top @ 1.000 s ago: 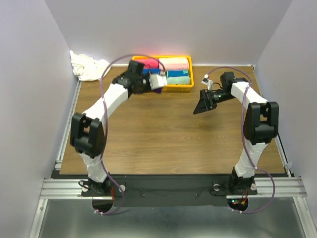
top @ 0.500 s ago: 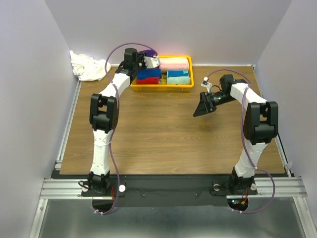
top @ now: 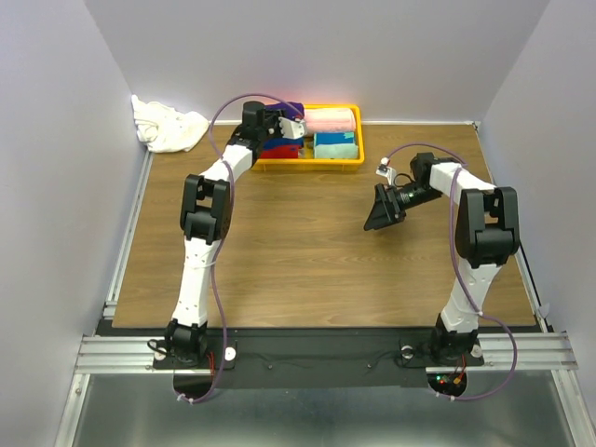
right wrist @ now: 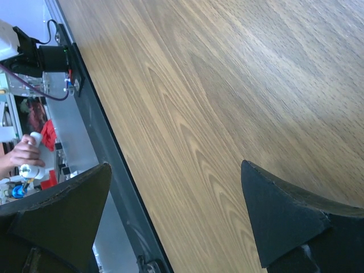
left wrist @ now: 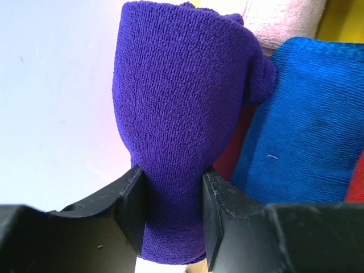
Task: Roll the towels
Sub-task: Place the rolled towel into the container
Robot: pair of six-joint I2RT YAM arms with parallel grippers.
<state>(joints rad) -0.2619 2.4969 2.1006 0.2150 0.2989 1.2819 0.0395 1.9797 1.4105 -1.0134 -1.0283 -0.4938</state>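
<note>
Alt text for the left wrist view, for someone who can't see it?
The left gripper pinches a rolled purple towel between its black fingers. Beside it lie a blue towel, a sliver of red towel and a pink towel at top.

L arm point(top: 193, 270) & R arm point(top: 463, 289): white links, black joints, purple cables point(top: 244, 97), matte-black end effector fingers point(right wrist: 284, 222).
</note>
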